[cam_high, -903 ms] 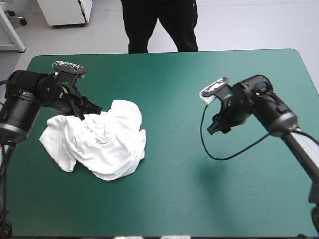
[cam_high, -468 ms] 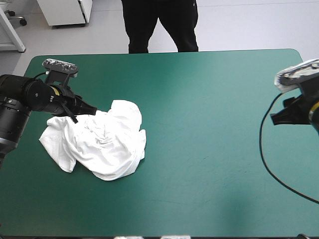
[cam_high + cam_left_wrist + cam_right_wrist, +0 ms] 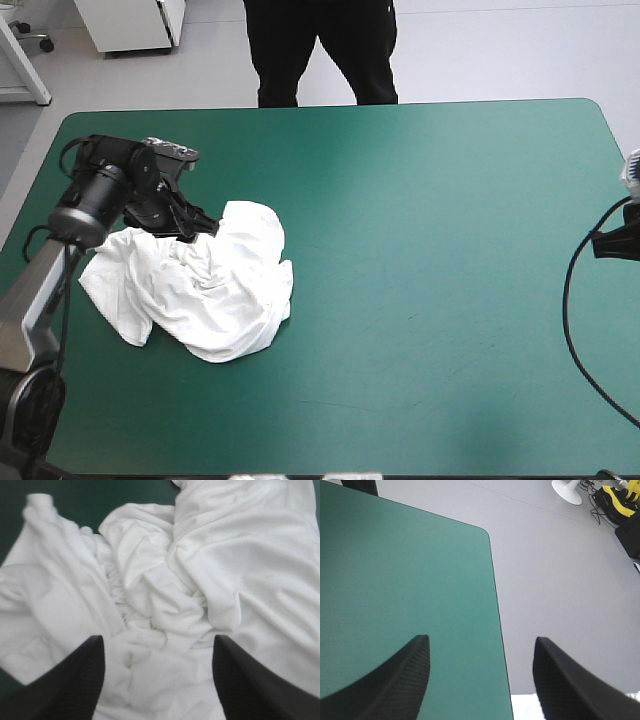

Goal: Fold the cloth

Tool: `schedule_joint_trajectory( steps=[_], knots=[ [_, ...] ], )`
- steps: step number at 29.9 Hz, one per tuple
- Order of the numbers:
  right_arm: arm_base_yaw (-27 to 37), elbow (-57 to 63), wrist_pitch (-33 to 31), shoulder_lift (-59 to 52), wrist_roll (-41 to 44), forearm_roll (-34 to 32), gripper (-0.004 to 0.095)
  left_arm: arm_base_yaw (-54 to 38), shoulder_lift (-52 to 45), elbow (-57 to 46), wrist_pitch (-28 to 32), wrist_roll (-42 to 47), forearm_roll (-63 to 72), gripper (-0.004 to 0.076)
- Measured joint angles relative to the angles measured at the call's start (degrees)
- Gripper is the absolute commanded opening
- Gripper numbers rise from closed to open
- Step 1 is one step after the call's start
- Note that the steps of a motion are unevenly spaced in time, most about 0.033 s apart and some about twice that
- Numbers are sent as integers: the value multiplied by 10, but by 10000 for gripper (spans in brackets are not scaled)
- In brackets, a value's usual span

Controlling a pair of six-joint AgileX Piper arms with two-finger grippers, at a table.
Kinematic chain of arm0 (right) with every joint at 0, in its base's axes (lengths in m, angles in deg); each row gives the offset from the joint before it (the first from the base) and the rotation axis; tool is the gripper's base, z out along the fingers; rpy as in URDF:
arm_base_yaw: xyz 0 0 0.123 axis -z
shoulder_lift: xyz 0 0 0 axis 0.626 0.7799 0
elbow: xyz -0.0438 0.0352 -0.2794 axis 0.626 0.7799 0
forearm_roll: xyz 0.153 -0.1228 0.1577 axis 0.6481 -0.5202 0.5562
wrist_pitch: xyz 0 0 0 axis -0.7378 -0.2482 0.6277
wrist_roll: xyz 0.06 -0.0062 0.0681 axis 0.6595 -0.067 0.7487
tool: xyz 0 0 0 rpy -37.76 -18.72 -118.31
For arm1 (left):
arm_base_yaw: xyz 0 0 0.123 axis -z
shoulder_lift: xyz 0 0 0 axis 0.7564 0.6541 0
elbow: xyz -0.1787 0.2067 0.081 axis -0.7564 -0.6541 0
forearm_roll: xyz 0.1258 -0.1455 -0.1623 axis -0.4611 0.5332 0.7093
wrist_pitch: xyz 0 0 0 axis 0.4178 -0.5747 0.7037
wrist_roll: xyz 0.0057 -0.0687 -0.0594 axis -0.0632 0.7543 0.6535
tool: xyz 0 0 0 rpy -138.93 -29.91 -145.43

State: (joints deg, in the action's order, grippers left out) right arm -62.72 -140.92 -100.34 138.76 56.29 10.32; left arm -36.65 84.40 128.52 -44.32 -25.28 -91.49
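The white T-shirt (image 3: 200,285) lies as a crumpled heap on the left half of the teal-green table (image 3: 430,250). My left gripper (image 3: 197,226) is at the heap's far left edge, well above the cloth. In the left wrist view this gripper (image 3: 159,680) stands open, with bunched folds of the T-shirt (image 3: 200,580) under and ahead of it and nothing pinched. My right gripper (image 3: 479,680) is also open and holds nothing. It hangs over the table's right edge near a rounded corner (image 3: 482,532). In the high view only a black bit of the right arm shows at the right border.
The teal-green cover (image 3: 395,605) is bare under the right gripper, with grey floor (image 3: 560,580) beyond the edge. A person's legs stand beyond the far edge, not over the table.
My right arm has drawn back to the right, from the table's middle right to its right edge. My left arm has swung round, its gripper shifting slightly right over the heap's far edge.
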Motion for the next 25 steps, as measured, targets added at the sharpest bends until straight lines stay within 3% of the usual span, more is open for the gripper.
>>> schedule_joint_trajectory(
  steps=[13, 16, 20, 25],
  knots=[
    [0, 0, 0, 0, 0, 0, 567, 0, 174, 0, 36, -7, 32, 436],
    [0, 0, -1, 0, 0, 0, 567, 0, 186, 4, 33, -7, 37, 312],
    [0, 0, 0, 0, -1, -9, 568, -1, 190, 7, 32, -9, 38, -7],
    [0, 0, 0, 0, -1, -13, 567, -2, 191, 8, 30, -16, 42, -9]
  ],
)
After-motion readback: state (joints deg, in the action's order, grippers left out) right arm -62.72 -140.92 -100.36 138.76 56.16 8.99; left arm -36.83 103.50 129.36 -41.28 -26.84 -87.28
